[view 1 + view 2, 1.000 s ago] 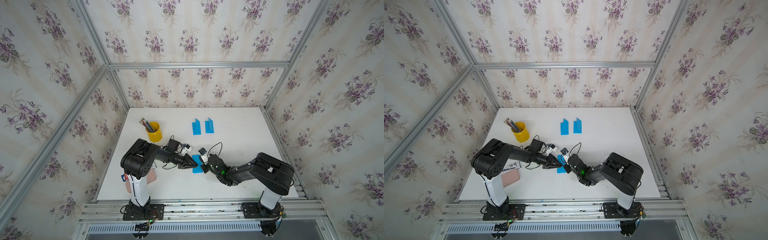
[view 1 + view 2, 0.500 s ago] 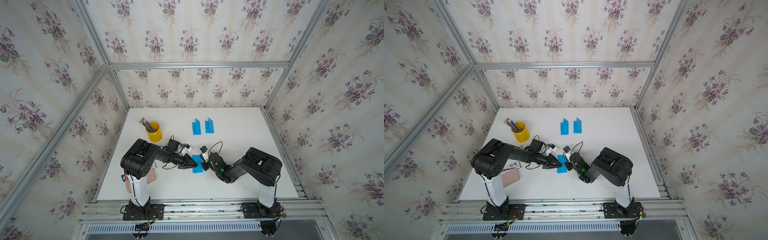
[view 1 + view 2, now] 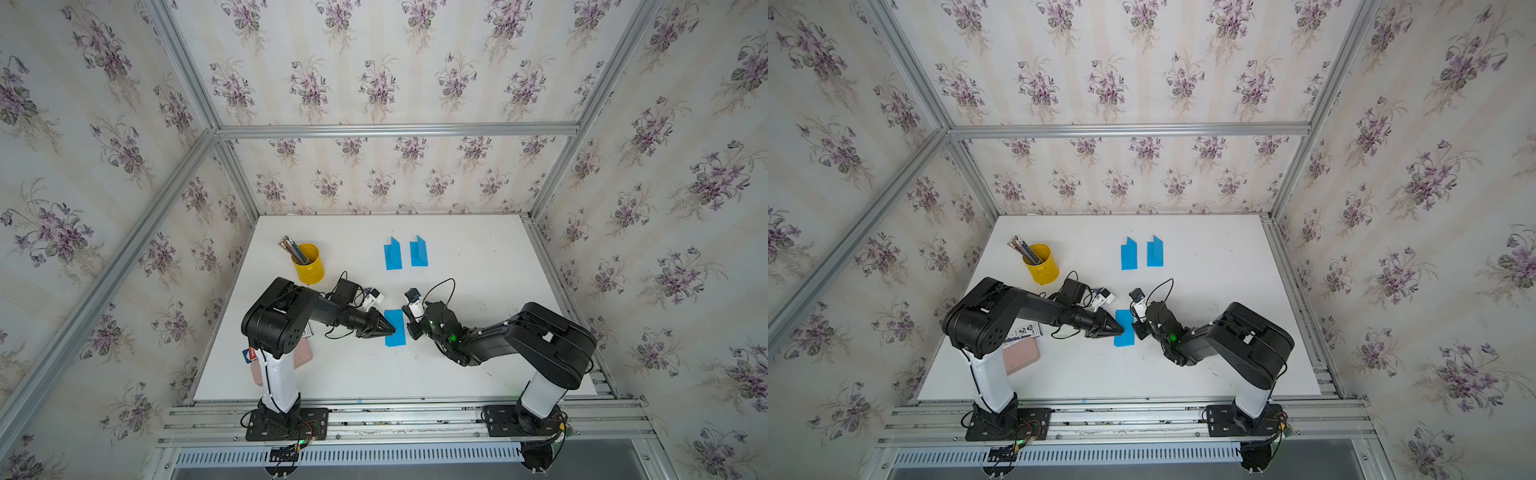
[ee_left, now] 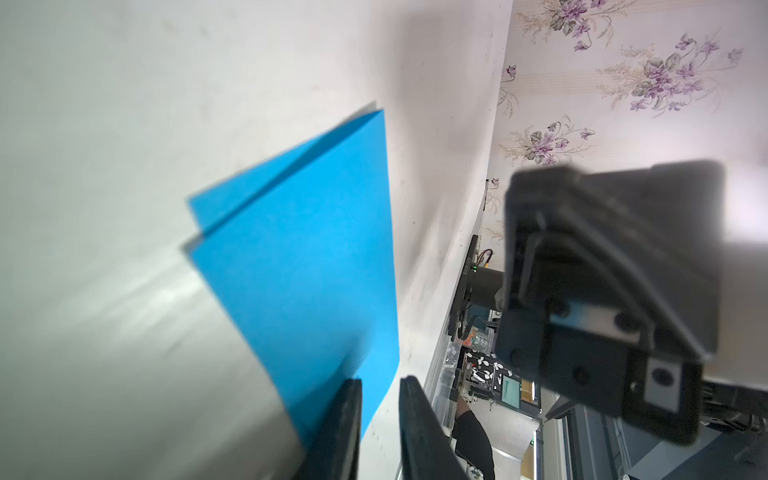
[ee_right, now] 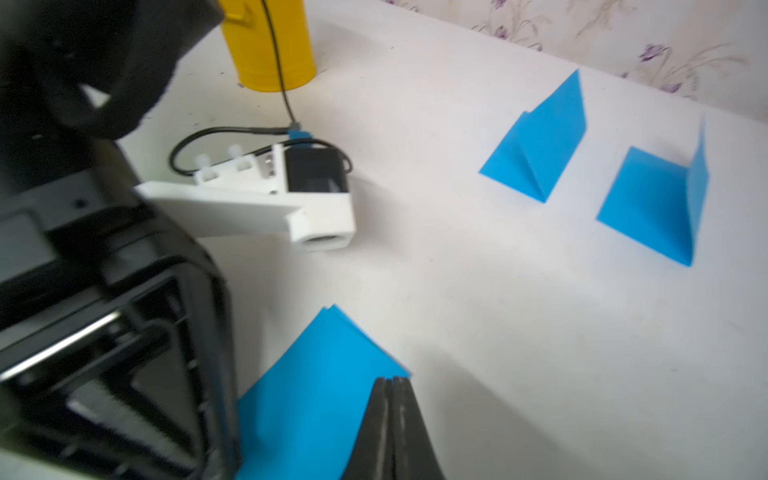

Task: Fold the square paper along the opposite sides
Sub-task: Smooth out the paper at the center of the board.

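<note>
Left end effector [image 3: 390, 330]: jaws narrow, a slim gap with only counter [image 3: 478, 257] showing through it. Tips sit at the near-left edge of the paper [image 3: 395, 328]; one finger [image 4: 347, 399] overlaps a corner. No clear pinch seen.

Right end effector [image 3: 409, 328]: jaws pressed fully together, tips [image 5: 390, 380] raised a little above the counter, just off the paper's opposite long edge. No layer is caught between them.

Paper: blue, lying mid-counter between the two arms, doubled over into a narrow rectangle. Left wrist view shows the two layers [image 4: 311, 249] gaping slightly at the far end, so the crease looks soft, not set.

Handling, as judged: very light, thin, limp across its face, stiff only along the fold. Smooth counter, so it likely slides under any sideways push. One arm should pin it while the other works. Best hold is at an edge or corner, where a fingertip can get under a layer; pressing along the folded edge should sharpen the crease. Hard pinching would dent it.

Containers: yellow cup [image 3: 308, 264] stands back-left, upright, holding a bunch of pencils [image 3: 291, 247] leaning outward. Well apart from the paper.

Also noted: two folded papers [image 3: 392, 254] [image 3: 418, 251] at the back, each with one flap standing up.
</note>
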Available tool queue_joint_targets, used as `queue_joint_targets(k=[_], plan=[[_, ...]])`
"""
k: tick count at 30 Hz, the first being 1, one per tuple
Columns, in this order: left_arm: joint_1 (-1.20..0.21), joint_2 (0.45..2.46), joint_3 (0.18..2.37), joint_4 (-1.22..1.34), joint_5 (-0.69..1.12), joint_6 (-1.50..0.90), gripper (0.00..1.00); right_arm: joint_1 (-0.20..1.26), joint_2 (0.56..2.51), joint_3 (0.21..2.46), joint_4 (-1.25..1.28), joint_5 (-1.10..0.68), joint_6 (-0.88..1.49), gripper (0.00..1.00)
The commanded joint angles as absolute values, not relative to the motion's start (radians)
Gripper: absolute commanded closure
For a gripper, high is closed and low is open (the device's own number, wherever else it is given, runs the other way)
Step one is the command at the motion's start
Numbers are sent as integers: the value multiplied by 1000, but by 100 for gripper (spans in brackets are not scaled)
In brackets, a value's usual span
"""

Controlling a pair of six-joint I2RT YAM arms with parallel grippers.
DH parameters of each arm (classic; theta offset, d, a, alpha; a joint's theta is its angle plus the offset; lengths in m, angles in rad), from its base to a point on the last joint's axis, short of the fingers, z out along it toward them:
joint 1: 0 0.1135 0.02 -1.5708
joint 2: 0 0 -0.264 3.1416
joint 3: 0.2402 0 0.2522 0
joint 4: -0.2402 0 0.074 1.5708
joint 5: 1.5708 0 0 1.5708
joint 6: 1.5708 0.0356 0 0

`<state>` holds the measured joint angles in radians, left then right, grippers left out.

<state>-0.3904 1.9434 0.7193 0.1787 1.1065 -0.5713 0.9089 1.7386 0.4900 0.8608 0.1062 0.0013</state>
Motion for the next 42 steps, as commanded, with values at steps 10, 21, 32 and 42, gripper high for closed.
queue_joint_targets(k=[10,21,32,42], plan=[[-388,1983,692,-88,410,-548,75,952,1769,417,798,118,56,100],[-387,1996,698,-83,415,-551,75,1013,1606,369,775,95,41,100],[-387,1989,704,-98,415,-551,75,1047,1640,331,739,112,100,100],[-412,2051,997,-242,406,-535,75,856,1307,261,649,231,163,100]])
